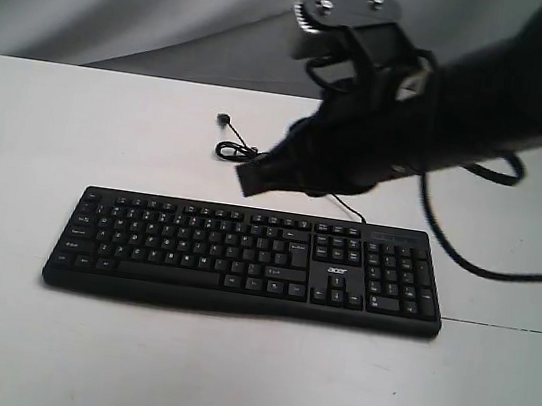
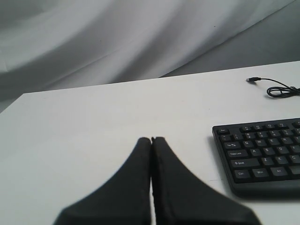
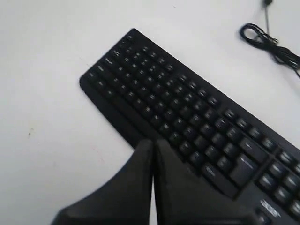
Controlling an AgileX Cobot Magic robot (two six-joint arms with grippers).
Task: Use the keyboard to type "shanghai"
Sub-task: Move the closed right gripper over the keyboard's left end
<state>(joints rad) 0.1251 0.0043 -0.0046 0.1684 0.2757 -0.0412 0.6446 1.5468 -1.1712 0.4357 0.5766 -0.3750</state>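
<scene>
The black keyboard point(image 1: 247, 258) with white legends and an acer logo lies flat on the white table, number pad to the right. My right gripper point(image 1: 250, 177) hangs shut and empty in the air over its back edge; in the right wrist view that gripper point(image 3: 153, 140) points down over the keyboard point(image 3: 187, 108) near its front edge. My left gripper point(image 2: 151, 138) is shut and empty over bare table, well to the side of the keyboard point(image 2: 260, 154). The left gripper does not show in the exterior view.
The keyboard's thin black cable point(image 1: 233, 147) lies coiled behind it, its plug end loose on the table. The right arm's thick black cable point(image 1: 475, 262) droops to the table at the right. A grey cloth backdrop point(image 1: 128, 1) hangs behind the white table point(image 1: 226, 379).
</scene>
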